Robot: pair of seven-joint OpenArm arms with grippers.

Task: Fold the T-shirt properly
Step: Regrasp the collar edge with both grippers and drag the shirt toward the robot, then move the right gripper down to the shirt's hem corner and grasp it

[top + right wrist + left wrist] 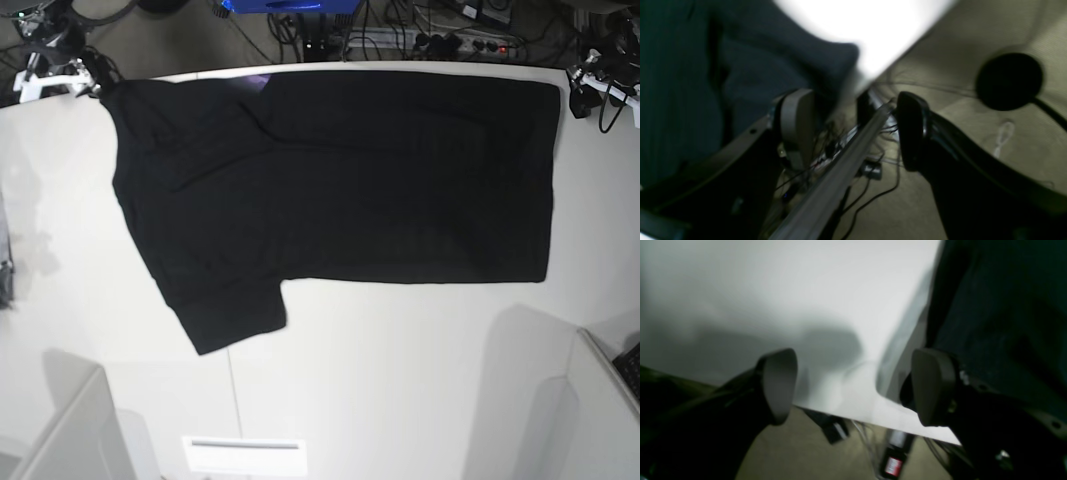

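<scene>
The white table (400,380) bears the black T-shirt (350,180), spread flat from ten to two o'clock. The left gripper (853,386), at two o'clock, gapes empty; so does the right gripper (853,130) at ten.

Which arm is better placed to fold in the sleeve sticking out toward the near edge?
Probably right: the right gripper stands open at the T-shirt's end where the sleeve lies; the left gripper is at the hem end.
</scene>
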